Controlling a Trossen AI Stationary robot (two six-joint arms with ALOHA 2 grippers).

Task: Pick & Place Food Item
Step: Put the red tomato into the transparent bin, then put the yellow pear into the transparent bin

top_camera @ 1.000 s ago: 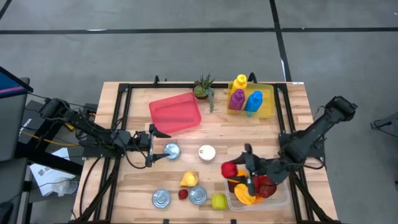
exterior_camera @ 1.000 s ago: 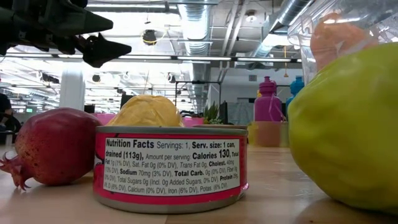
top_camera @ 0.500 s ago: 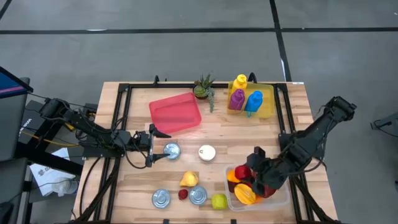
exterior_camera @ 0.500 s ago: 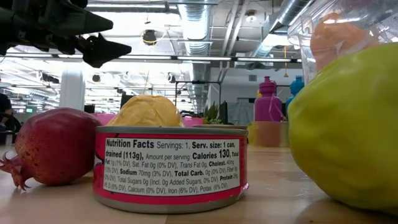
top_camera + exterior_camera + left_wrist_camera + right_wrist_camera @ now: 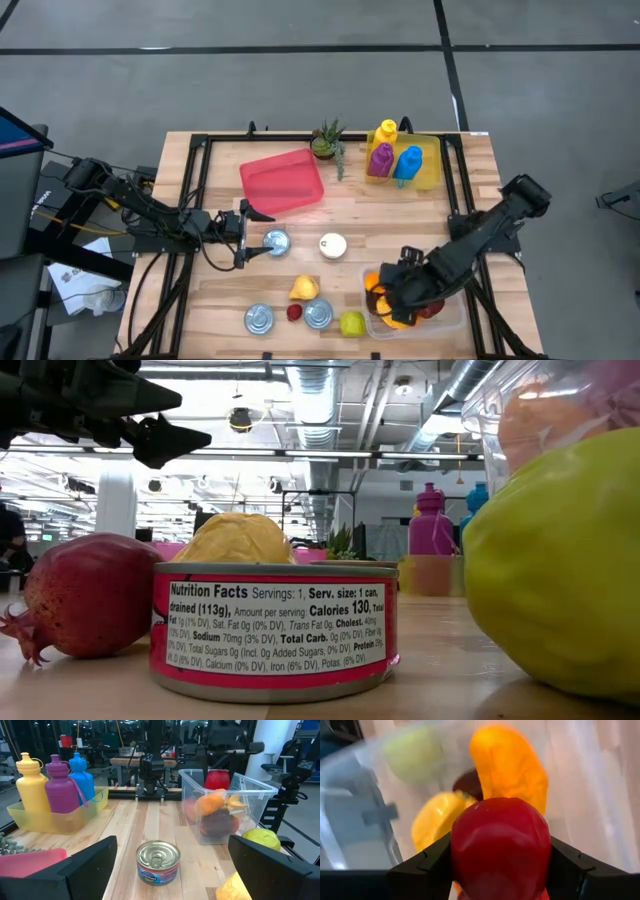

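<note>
The table [image 5: 330, 215] was made of pale wooden boards with a black frame along its edges, and it stood on a grey floor [image 5: 300, 80]. Behind it was a big workshop room with bright ceiling lights, silver pipes and more benches.

On the far side of the table lay a red tray [image 5: 282, 181], a small plant [image 5: 325, 140] and a yellow bin [image 5: 425, 165] holding three bottles (yellow, purple and blue). In the middle were two tin cans. At the near edge sat two more cans, a yellow fruit [image 5: 304, 289], a dark red pomegranate [image 5: 88, 595] and a green fruit [image 5: 351, 323].

The right gripper [image 5: 392, 292] was over the clear plastic box [image 5: 250, 785] at the near right part of the table. Its two dark fingers [image 5: 420, 865] were pinching a round red food item [image 5: 500, 847], one finger on each side. It was held just above the orange and yellow foods in the box. It was so round that no long side or pointing end could be told.

The left gripper [image 5: 243, 235] hung above the table's left middle, facing the tin cans, with its fingers spread wide and nothing between them.
</note>
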